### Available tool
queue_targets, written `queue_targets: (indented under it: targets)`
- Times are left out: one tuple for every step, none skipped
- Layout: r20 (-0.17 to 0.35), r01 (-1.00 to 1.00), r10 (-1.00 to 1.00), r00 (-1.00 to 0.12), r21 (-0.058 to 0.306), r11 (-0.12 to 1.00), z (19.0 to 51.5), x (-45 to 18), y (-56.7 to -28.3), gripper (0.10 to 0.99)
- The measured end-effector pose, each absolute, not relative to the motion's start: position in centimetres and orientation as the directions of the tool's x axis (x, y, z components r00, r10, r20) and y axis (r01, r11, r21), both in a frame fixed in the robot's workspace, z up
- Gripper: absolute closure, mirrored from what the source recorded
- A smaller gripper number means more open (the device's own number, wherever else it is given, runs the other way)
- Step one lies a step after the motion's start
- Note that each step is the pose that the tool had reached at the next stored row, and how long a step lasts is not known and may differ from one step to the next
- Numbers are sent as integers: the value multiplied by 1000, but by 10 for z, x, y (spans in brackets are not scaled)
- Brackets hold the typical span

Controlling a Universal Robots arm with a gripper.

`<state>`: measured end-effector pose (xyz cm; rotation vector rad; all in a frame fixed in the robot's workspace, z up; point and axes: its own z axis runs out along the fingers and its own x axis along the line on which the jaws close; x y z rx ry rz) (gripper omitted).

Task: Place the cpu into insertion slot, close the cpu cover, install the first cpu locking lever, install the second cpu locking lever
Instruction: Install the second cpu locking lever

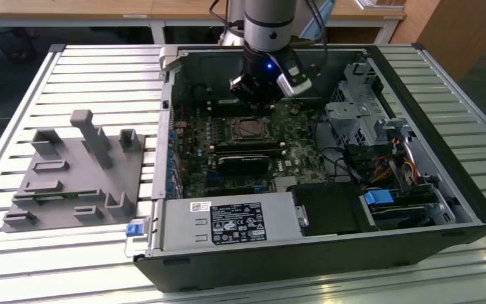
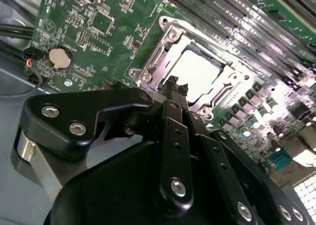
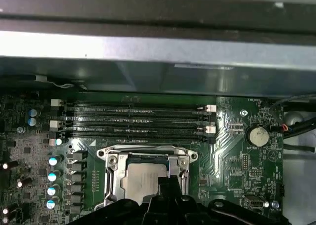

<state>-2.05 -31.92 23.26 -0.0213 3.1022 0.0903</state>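
The cpu [image 2: 197, 69] lies flat in the insertion slot [image 1: 247, 130] on the green board, its silvery top [image 3: 140, 178] showing through the window of the cpu cover [image 2: 224, 82]. The cover [image 3: 111, 168] lies down flat around the chip. My gripper [image 2: 176, 83] hangs just above the socket's edge, its two black fingers [image 2: 170, 116] pressed together with nothing between them. In the exterior view the gripper [image 1: 255, 104] stands over the board just behind the socket. In the first wrist view the gripper [image 3: 168, 183] overlaps the socket's near edge.
Long black memory slots [image 3: 136, 121] run beside the socket. A black graphics card [image 1: 243, 163], a power supply [image 1: 230, 223] and drive cages [image 1: 357, 120] fill the case. The case wall [image 3: 158, 52] rises close behind. A grey fixture [image 1: 78, 174] sits on the slatted table at the exterior view's left.
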Motion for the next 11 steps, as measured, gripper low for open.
queue_targets:
  targets:
    - [-36, -15, -13, -999, 59, 998, 233, -20, -320, 980]
    - [-35, -15, -12, -999, 60, 998, 233, -20, -321, 980]
    - [-34, -14, -12, -999, 60, 998, 233, -20, -322, 980]
    - [-34, -14, -12, -999, 60, 998, 233, -20, -324, 980]
    - [-34, -14, -12, -999, 61, 998, 233, -20, -325, 980]
    - [-34, -14, -12, -999, 61, 998, 233, -20, -327, 980]
    - [-34, -14, -12, -999, 61, 998, 233, -20, -329, 980]
    - [-34, -14, -12, -999, 62, 998, 233, -20, -331, 980]
    - [-34, -14, -12, -999, 61, 998, 233, -20, -332, 980]
    - [-34, -15, -12, -999, 62, 998, 233, -20, -334, 980]
    - [-34, -14, -12, -999, 62, 998, 233, -20, -335, 980]
